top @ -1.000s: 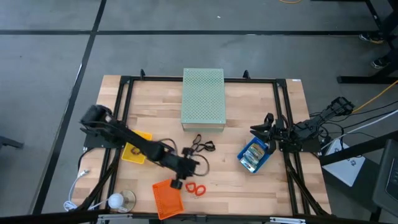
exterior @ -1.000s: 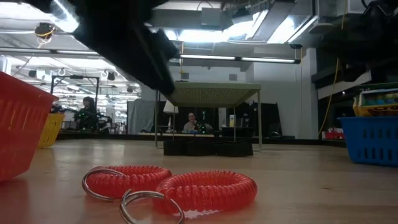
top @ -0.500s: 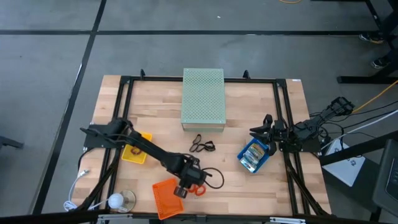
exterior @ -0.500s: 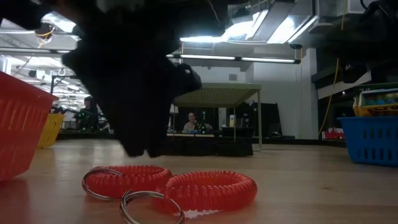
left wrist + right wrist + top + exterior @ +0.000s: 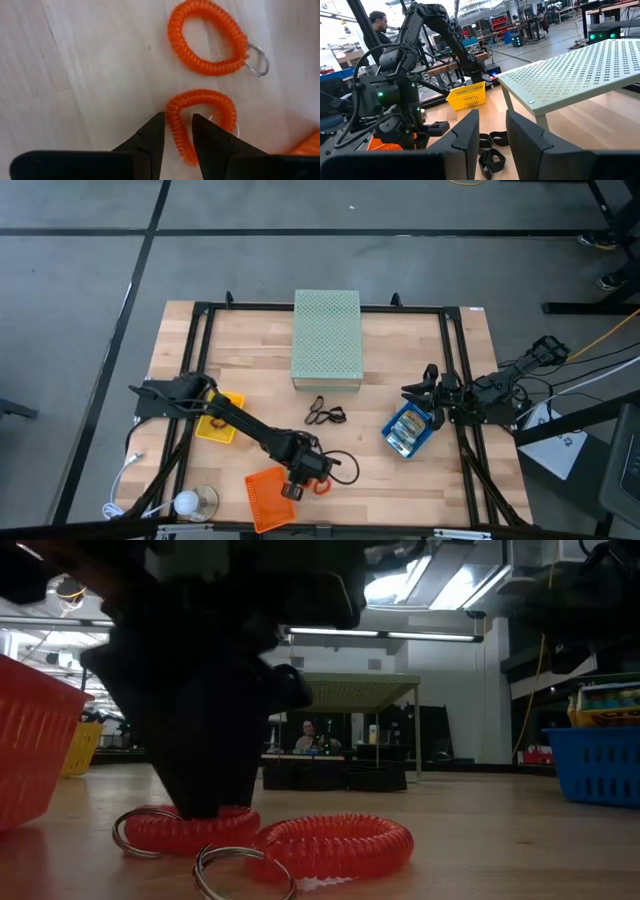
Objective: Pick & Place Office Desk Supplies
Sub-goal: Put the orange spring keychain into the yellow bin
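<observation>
Near the table's front edge, just beside the orange tray (image 5: 268, 498), two orange coil rings are lying side by side, each carrying a small metal key ring. One ring (image 5: 209, 36) is lying free; the nearer ring (image 5: 199, 121) is sitting between the fingers of the left gripper (image 5: 178, 129), jaws narrowly parted astride its coil (not visibly squeezing). The left arm is stretching low and diagonally across the table. The right gripper (image 5: 418, 392) is waiting by the blue tray (image 5: 410, 429), fingers slightly apart.

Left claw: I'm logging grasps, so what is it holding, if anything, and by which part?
The left claw straddles one side of the nearer orange coil ring, fingers either side of the coil band; a closed grip cannot be confirmed.
</observation>
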Controlling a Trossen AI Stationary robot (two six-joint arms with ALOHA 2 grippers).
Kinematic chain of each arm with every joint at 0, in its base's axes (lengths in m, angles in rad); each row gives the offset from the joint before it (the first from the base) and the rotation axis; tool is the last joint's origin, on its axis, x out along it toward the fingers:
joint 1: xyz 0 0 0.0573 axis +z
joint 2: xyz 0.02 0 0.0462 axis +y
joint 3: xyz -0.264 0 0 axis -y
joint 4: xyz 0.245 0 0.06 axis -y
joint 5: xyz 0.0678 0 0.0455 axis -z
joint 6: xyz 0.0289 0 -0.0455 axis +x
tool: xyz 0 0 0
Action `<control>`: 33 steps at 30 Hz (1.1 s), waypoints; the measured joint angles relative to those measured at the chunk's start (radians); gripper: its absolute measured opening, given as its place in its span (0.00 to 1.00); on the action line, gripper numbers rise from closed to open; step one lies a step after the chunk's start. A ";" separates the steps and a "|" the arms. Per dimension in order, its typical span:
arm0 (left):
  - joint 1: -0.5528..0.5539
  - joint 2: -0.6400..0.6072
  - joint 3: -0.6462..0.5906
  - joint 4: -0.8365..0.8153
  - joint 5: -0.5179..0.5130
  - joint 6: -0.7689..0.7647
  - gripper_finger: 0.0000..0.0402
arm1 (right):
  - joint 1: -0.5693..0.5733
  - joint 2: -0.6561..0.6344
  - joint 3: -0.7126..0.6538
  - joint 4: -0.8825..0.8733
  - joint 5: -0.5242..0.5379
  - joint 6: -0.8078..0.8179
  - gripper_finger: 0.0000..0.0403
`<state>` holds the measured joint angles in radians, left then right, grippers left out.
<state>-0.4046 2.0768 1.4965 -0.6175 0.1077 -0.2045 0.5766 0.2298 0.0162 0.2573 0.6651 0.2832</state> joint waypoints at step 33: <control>0.067 -0.249 -0.005 -0.045 -0.424 0.175 0.01 | 0.000 0.000 0.000 -0.064 0.000 0.050 0.24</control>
<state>-0.3375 1.8275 1.4910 -0.6626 -0.3161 -0.0299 0.5766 0.2298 0.0162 0.1932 0.6651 0.3332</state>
